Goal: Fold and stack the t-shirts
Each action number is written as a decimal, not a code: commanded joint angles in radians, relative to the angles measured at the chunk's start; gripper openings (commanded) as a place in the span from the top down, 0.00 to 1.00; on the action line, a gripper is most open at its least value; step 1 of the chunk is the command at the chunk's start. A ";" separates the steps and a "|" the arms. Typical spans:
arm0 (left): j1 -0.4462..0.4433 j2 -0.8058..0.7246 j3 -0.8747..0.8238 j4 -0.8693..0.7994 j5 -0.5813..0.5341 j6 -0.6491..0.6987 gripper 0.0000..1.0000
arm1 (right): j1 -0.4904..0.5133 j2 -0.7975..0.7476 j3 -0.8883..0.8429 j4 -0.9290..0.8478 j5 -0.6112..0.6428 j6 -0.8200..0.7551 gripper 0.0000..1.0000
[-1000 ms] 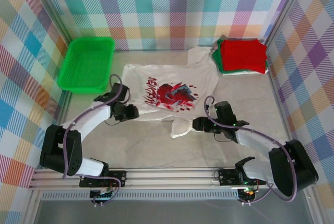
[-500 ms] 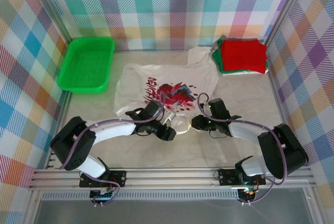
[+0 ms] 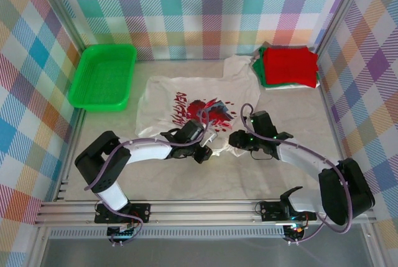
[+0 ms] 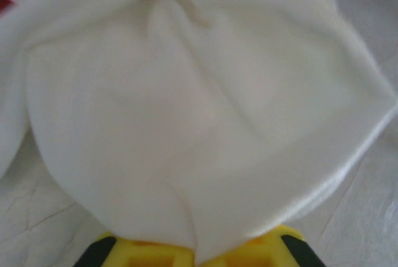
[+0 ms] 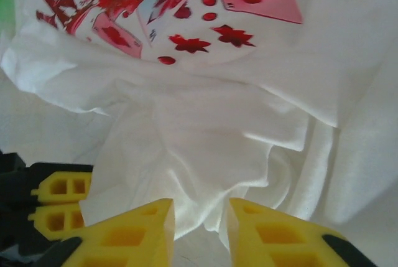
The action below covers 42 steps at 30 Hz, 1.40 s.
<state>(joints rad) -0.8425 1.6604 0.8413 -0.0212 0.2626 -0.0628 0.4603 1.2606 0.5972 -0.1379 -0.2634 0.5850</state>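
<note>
The white t-shirt (image 3: pixel 186 96) with a red-and-dark print lies spread at mid-table, its near right part bunched up. My left gripper (image 3: pixel 208 149) is shut on that bunch. In the left wrist view, white cloth (image 4: pixel 199 105) comes out from between the yellow fingers (image 4: pixel 140 251) of the left gripper (image 4: pixel 196 254). My right gripper (image 3: pixel 236 140) faces the same bunch from the right. Its jaws stand open in the right wrist view (image 5: pixel 200 217), with the cloth's edge (image 5: pixel 205 136) just beyond the tips. Folded red and green t-shirts (image 3: pixel 287 66) are stacked at the back right.
A green plastic tray (image 3: pixel 102 75) sits at the back left against the checked wall. The left gripper's yellow fingers (image 5: pixel 59 201) show at the lower left of the right wrist view, close to my right gripper. Bare table lies in front of the shirt.
My left arm swung right from the shirt's near left corner to the bunched near right part and shut on it. The right gripper edged closer, and the loose sleeve was drawn inward.
</note>
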 commanded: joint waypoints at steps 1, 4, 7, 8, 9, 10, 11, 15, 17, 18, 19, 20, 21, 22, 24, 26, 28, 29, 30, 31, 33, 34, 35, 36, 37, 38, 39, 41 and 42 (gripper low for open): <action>-0.007 -0.057 0.037 0.002 -0.001 -0.034 1.00 | -0.013 -0.040 0.042 -0.060 0.052 -0.006 0.67; -0.006 -0.102 0.074 -0.074 0.091 -0.051 1.00 | -0.023 -0.064 0.047 -0.089 0.102 -0.029 0.64; -0.005 -0.161 0.135 -0.211 0.202 -0.055 1.00 | -0.044 -0.093 0.033 -0.129 0.133 -0.031 0.55; -0.005 -0.181 0.159 -0.272 0.253 -0.057 1.00 | -0.055 -0.103 0.019 -0.130 0.133 -0.028 0.54; -0.006 -0.194 0.177 -0.321 0.302 -0.058 1.00 | -0.063 -0.108 0.009 -0.134 0.131 -0.023 0.53; -0.006 -0.206 0.199 -0.365 0.367 -0.058 1.00 | -0.073 -0.112 -0.002 -0.137 0.126 -0.020 0.52; -0.004 -0.217 0.216 -0.405 0.414 -0.063 1.00 | -0.079 -0.115 -0.014 -0.136 0.122 -0.021 0.52; -0.004 -0.242 0.247 -0.484 0.480 -0.112 1.00 | -0.091 -0.115 -0.033 -0.144 0.133 -0.029 0.49; -0.005 -0.237 0.234 -0.476 0.499 -0.152 1.00 | -0.094 -0.118 -0.039 -0.145 0.139 -0.033 0.48; -0.005 -0.230 0.234 -0.473 0.514 -0.163 1.00 | -0.095 -0.121 -0.042 -0.147 0.143 -0.034 0.48; -0.005 -0.225 0.242 -0.477 0.524 -0.177 0.81 | -0.097 -0.125 -0.043 -0.154 0.149 -0.034 0.47; -0.004 -0.228 0.253 -0.488 0.526 -0.178 0.58 | -0.099 -0.130 -0.044 -0.159 0.155 -0.036 0.46; -0.005 -0.239 0.257 -0.491 0.525 -0.177 0.52 | -0.101 -0.135 -0.045 -0.164 0.158 -0.035 0.46; -0.004 -0.262 0.256 -0.489 0.521 -0.167 0.54 | -0.104 -0.141 -0.048 -0.168 0.158 -0.034 0.45; 0.006 -0.316 0.248 -0.459 0.490 -0.166 0.57 | -0.108 -0.151 -0.054 -0.169 0.152 -0.034 0.45; 0.035 -0.376 0.206 -0.377 0.482 -0.186 0.62 | -0.109 -0.156 -0.056 -0.175 0.146 -0.029 0.45; 0.075 -0.409 0.156 -0.328 0.440 -0.197 0.65 | -0.109 -0.155 -0.056 -0.181 0.141 -0.022 0.45; 0.100 -0.413 0.132 -0.311 0.437 -0.201 0.65 | -0.109 -0.150 -0.057 -0.185 0.139 -0.018 0.45; 0.125 -0.412 0.113 -0.302 0.422 -0.201 0.64 | -0.109 -0.142 -0.060 -0.188 0.139 -0.012 0.45; 0.142 -0.407 0.089 -0.302 0.384 -0.197 0.64 | -0.109 -0.132 -0.062 -0.187 0.136 -0.007 0.44; 0.186 -0.394 0.046 -0.281 0.316 -0.198 0.65 | -0.109 -0.088 -0.062 -0.182 0.116 0.005 0.44; 0.207 -0.389 0.028 -0.267 0.283 -0.209 0.65 | -0.109 -0.062 -0.061 -0.173 0.101 0.011 0.44; 0.233 -0.386 0.007 -0.236 0.245 -0.230 0.65 | -0.110 -0.033 -0.063 -0.152 0.076 0.017 0.44; 0.258 -0.384 -0.015 -0.195 0.242 -0.249 0.65 | -0.109 -0.006 -0.067 -0.126 0.048 0.021 0.45; 0.274 -0.384 -0.032 -0.167 0.253 -0.261 0.65 | -0.109 0.014 -0.068 -0.109 0.025 0.025 0.46; 0.283 -0.384 -0.050 -0.136 0.271 -0.271 0.65 | -0.108 0.034 -0.071 -0.089 0.000 0.025 0.48; 0.284 -0.386 -0.064 -0.116 0.282 -0.272 0.64 | -0.105 0.048 -0.074 -0.065 -0.025 0.020 0.50; 0.281 -0.377 -0.072 -0.108 0.291 -0.248 0.62 | -0.103 0.076 -0.076 -0.042 -0.037 0.014 0.55; 0.273 -0.371 -0.067 -0.131 0.288 -0.218 0.61 | -0.103 0.091 -0.071 -0.038 -0.041 0.013 0.62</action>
<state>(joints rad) -0.5598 1.2873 0.7746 -0.2226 0.5480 -0.3054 0.3584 1.3254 0.5301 -0.2363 -0.2363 0.5980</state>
